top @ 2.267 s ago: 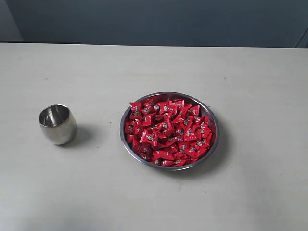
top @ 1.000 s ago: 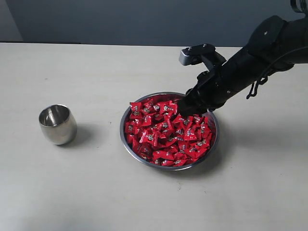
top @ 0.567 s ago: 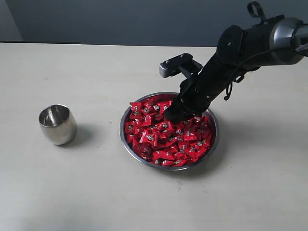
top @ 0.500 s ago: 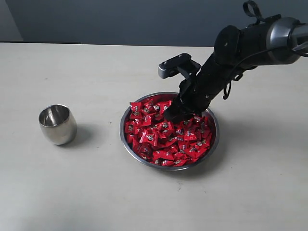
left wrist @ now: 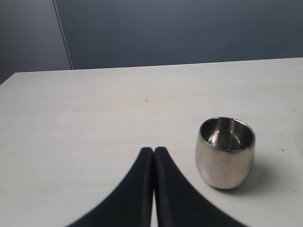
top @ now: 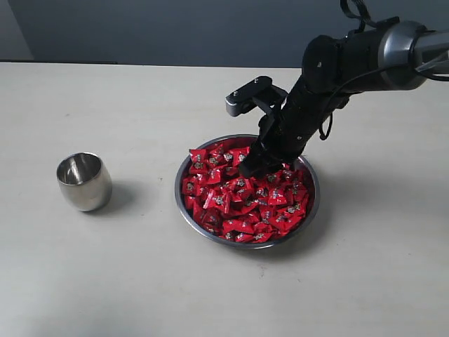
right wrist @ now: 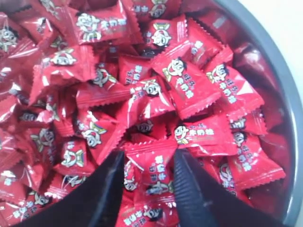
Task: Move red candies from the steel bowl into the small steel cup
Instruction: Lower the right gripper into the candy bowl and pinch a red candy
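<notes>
The steel bowl (top: pixel 177 191) sits right of the table's middle, heaped with red candies (top: pixel 242 200). My right gripper (top: pixel 255 167) reaches down into the far part of the heap. In the right wrist view its jaws (right wrist: pixel 149 156) stand open, one on each side of a red candy (right wrist: pixel 150 176) that lies flat on the pile inside the bowl's rim (right wrist: pixel 284 94). The small steel cup (top: pixel 84 182) stands upright and empty at the left. My left gripper (left wrist: pixel 154 151) is shut on nothing, high over the table well back from the cup (left wrist: pixel 225 153).
The pale table (top: pixel 140 281) runs wide around bowl and cup, with bare surface between them. A dark wall (top: pixel 175 28) stands behind the far edge. The right arm (top: pixel 351 60) slants over the bowl's far right side.
The right arm came in from the right, and its gripper has slid leftward across the bowl's far side down among the candies. Cup, bowl and left gripper have stayed put.
</notes>
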`<state>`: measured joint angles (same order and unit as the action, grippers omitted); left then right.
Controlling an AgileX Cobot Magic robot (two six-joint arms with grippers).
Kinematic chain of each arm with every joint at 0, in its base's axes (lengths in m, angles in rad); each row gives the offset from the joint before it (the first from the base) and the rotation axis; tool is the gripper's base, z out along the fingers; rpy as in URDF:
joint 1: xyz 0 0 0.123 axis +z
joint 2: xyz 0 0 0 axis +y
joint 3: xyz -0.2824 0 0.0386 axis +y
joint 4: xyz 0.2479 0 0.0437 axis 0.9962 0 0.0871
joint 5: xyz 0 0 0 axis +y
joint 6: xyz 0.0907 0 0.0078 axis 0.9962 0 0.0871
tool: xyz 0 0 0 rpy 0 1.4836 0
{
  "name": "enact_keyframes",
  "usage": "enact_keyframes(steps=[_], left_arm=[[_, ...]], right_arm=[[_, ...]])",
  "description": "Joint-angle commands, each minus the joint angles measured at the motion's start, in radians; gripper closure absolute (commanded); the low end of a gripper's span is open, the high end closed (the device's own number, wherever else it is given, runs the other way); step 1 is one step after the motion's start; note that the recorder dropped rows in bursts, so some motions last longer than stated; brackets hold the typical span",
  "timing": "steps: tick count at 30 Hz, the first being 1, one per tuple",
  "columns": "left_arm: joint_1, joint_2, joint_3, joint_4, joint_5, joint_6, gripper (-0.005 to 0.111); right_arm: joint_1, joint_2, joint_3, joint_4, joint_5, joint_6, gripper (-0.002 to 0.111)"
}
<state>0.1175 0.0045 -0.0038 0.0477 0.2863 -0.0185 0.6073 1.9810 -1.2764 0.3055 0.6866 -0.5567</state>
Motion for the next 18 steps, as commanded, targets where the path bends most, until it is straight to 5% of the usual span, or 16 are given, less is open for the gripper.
enact_keyframes(steps=[1,18], left_arm=[[0.001,-0.004,0.004,-0.002,-0.002,-0.001,0.106],[0.001,-0.004,0.004,-0.002,-0.002,-0.001,0.106]], right_arm=[[0.006,0.001,-0.006,-0.009,-0.004,0.008,0.068],[0.006,0.04,-0.006,-0.031,-0.016,0.012,0.068]])
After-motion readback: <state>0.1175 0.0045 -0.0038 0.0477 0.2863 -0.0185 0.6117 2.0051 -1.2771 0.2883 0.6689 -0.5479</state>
